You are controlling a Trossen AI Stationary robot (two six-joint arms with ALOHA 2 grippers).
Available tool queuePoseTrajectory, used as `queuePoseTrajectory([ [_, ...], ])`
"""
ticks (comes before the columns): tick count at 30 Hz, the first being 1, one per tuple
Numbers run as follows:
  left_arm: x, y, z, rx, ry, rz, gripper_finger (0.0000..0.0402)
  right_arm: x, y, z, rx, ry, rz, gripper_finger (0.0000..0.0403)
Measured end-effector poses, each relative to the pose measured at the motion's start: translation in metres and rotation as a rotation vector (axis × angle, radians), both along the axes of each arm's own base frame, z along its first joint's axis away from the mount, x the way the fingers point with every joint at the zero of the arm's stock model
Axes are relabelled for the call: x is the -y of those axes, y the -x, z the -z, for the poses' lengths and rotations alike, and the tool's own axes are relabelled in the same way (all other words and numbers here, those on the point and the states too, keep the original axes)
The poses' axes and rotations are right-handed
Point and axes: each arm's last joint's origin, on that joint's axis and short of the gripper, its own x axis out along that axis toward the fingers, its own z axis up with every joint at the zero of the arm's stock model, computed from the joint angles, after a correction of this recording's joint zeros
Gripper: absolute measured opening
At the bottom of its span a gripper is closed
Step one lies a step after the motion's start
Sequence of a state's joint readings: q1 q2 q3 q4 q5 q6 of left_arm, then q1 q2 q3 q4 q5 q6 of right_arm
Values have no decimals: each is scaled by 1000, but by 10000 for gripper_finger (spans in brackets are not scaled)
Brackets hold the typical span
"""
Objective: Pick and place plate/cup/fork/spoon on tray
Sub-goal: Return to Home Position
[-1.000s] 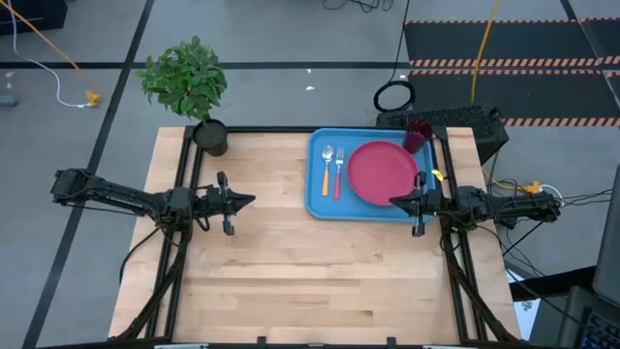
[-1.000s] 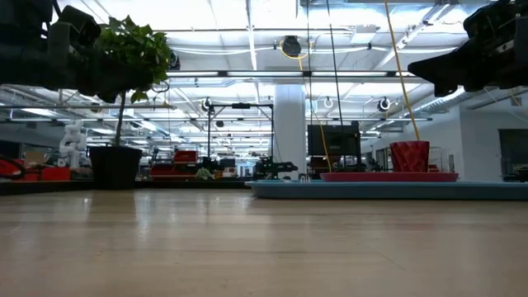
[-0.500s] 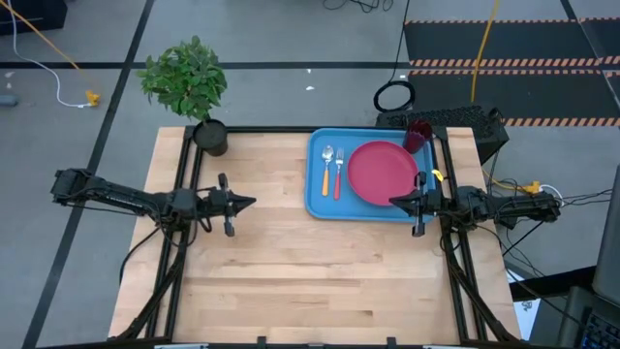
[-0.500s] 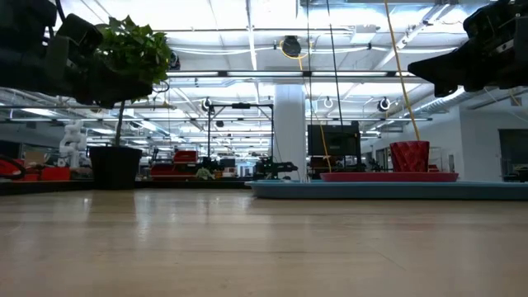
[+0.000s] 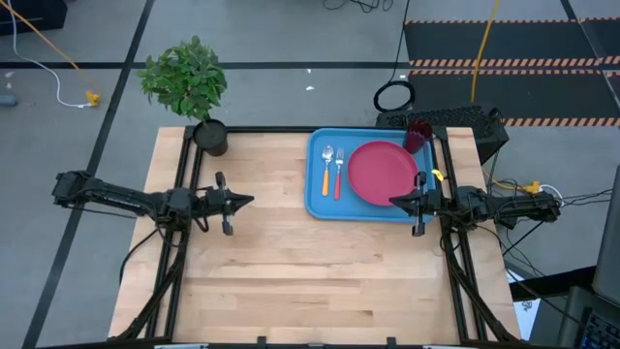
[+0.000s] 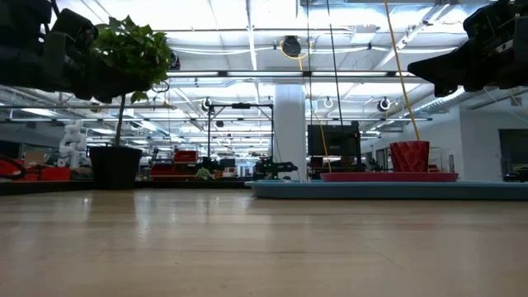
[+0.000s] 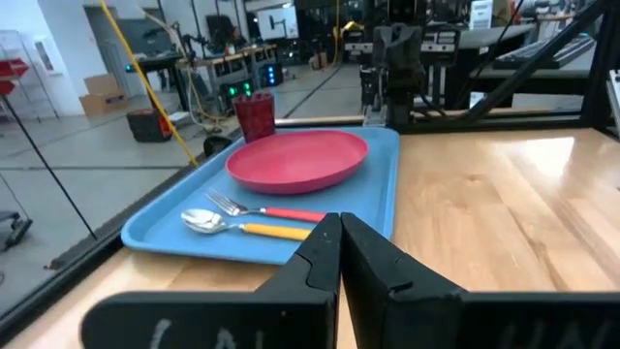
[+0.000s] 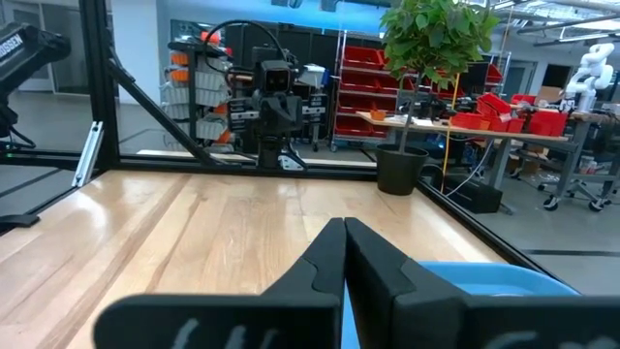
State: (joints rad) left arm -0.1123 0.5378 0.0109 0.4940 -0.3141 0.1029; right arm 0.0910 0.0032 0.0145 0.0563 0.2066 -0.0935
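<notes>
Left claw [image 5: 248, 201]: fingers pressed together, nothing between them. It hangs above the bare wood of the table [image 5: 291, 271], on the table's left half, pointing toward the tray. The left wrist view confirms this: the two dark fingers [image 7: 325, 254] meet along a thin seam.

Plant pot [image 5: 211, 136]: black, with a leafy green plant, standing at the far left corner of the table, well apart from the tableware.

Tray [image 5: 316, 179]: light blue, flat on the table at its far right part. All four items sit on it.
- Spoon [image 5: 327, 167]: orange handle, lying in the tray's left strip, bowl toward the far edge.
- Fork [image 5: 339, 173]: red-pink handle, just beside the spoon on its right and parallel to it, between the spoon and the plate.
- Plate [image 5: 383, 173]: pink-red, flat, filling the tray's middle and right.
- Cup [image 5: 418, 136]: dark red, upright at the tray's far right corner, just beside the plate's rim.

Right claw [image 5: 393, 202]: fingers shut tight and empty. It is raised above the tray's near right part, by the plate's edge, pointing toward the left arm. In the right wrist view the fingers [image 8: 329, 254] close to a single seam.
</notes>
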Motion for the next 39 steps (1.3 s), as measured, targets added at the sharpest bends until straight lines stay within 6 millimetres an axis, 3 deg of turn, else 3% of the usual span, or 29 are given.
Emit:
queuePoseTrajectory([
  [12,-1,16,-14,117,-36,28,10,0,0,0,1,0,1,0],
  [29,-2,34,-8,85,-8,54,10,0,0,0,2,0,1,0],
  [39,-2,34,-8,84,-62,57,10,0,0,0,4,0,1,0],
])
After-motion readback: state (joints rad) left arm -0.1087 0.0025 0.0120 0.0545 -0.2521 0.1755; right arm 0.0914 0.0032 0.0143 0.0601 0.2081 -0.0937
